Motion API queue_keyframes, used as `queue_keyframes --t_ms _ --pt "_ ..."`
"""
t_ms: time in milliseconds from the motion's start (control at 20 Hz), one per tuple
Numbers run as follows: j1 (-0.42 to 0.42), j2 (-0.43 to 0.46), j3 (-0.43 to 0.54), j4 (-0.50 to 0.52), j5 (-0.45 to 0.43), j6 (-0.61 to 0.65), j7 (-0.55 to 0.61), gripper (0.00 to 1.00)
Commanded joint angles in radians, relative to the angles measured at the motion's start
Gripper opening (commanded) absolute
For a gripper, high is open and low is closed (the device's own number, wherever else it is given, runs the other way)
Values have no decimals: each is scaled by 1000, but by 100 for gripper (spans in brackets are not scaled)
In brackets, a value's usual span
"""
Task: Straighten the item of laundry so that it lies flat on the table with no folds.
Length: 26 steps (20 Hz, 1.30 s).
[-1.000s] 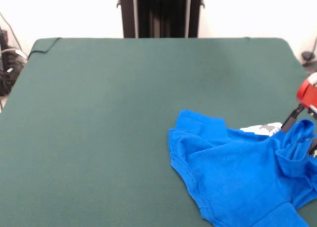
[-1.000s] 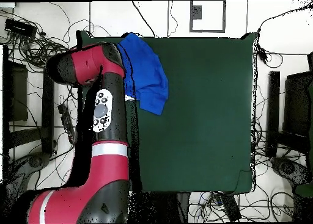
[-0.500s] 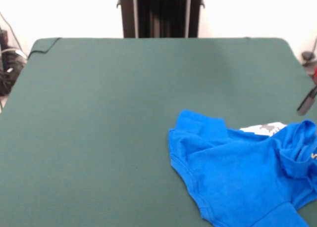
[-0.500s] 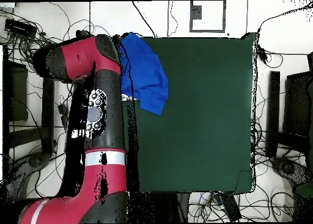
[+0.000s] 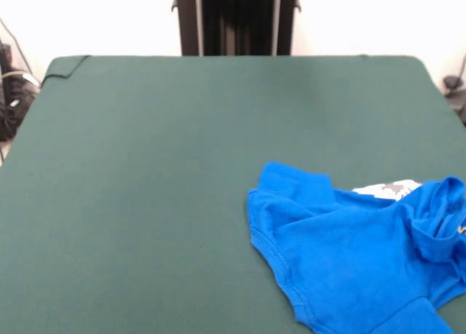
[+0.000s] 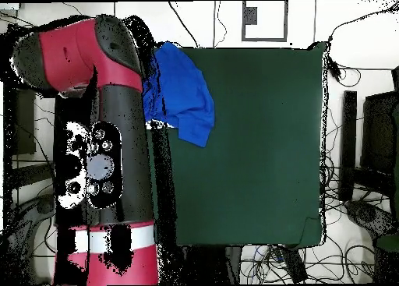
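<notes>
The item of laundry is a bright blue shirt lying crumpled at the near right of the green table. It is folded over itself, with a raised bunch at its right end and a strip of white print peeking out at its far edge. In the overhead view the item of laundry sits at the table's top left corner. The red and black arm stands tall over the table's left edge and hides part of the shirt. No gripper shows in either view.
Cables and dark equipment ring the table in the overhead view. More cables lie off the table's left side in the front view. The shirt runs out of the front view at the right and bottom edges.
The gripper, beside the shirt's raised right end a second ago, has drawn off to the right and out of the front view. The bunch looks much the same. Overhead, the arm has swung up and left.
</notes>
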Motion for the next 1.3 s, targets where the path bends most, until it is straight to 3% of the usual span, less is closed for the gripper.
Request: queue_keyframes --t_ms 50,600,1050,1300 --pt "-1 43 86 95 -63 -40 -234 100" --pt "-49 124 93 63 -151 -120 -289 100" --pt "-97 121 134 89 -178 -169 -346 100" --pt "-136 180 173 52 -190 -196 -381 100"
